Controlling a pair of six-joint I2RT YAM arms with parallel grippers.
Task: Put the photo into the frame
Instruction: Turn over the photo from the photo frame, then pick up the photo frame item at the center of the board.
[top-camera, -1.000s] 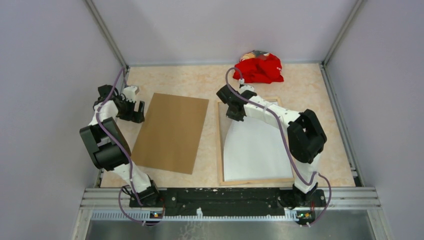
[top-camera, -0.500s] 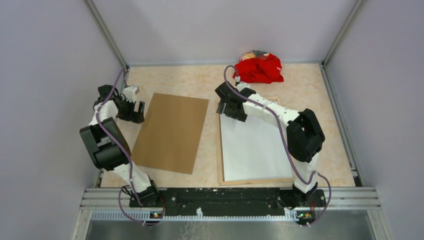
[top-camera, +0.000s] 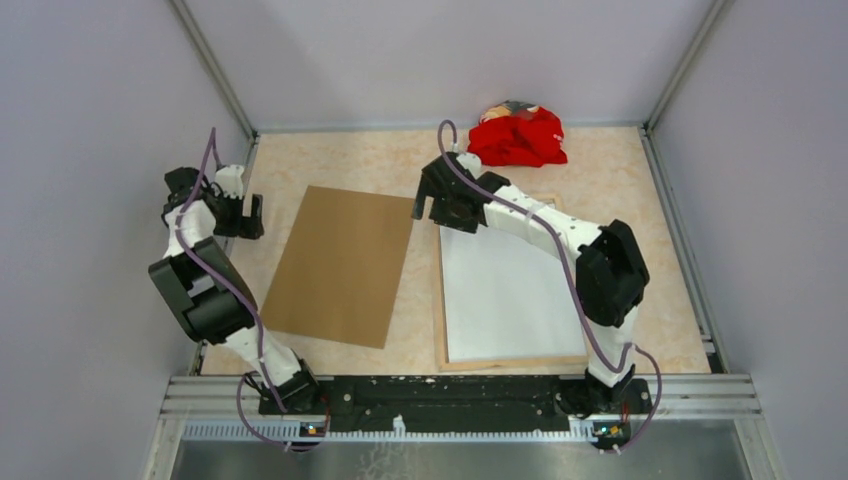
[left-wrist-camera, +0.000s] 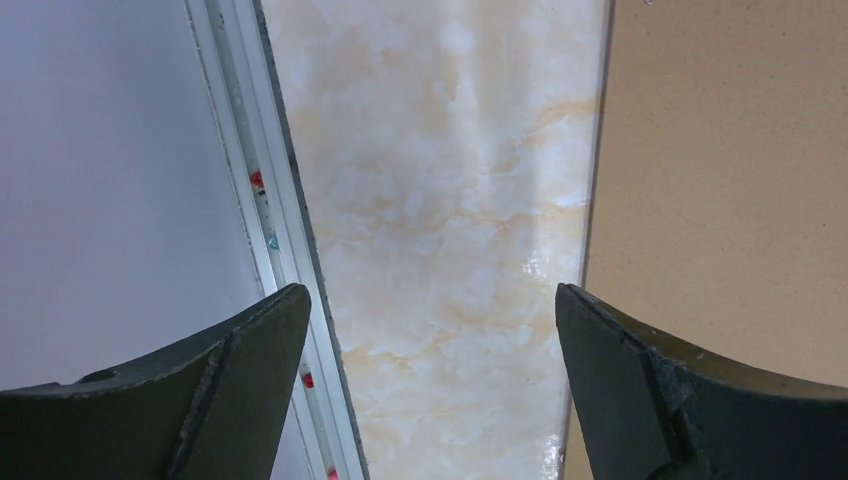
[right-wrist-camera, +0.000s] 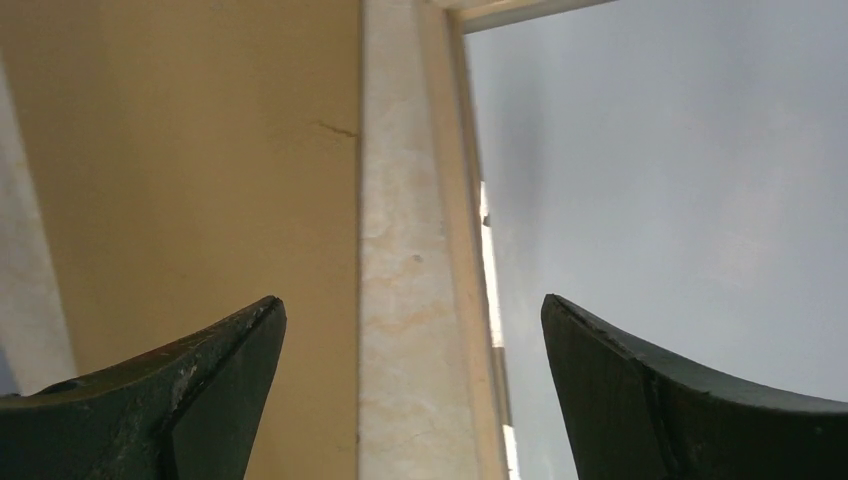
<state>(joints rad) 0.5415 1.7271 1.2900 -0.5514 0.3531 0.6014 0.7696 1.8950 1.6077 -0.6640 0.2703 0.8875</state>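
Observation:
The photo lies white back up, flat inside the frame, whose light wood rails show along its left and near sides. My right gripper hovers open just off the frame's far left corner, holding nothing. In the right wrist view its gripper is over the strip of table between the brown board and the frame rail, with the photo to the right. My left gripper is open and empty by the left wall; its wrist view shows that gripper over bare table.
A plain brown backing board lies left of the frame, its edge in the left wrist view. A red cloth is bunched at the back wall. An aluminium rail runs along the table's left side.
My right gripper opened and let go of the photo's far left corner, which dropped flat into the frame; the gripper then drew away left. My left gripper pulled back toward the left wall.

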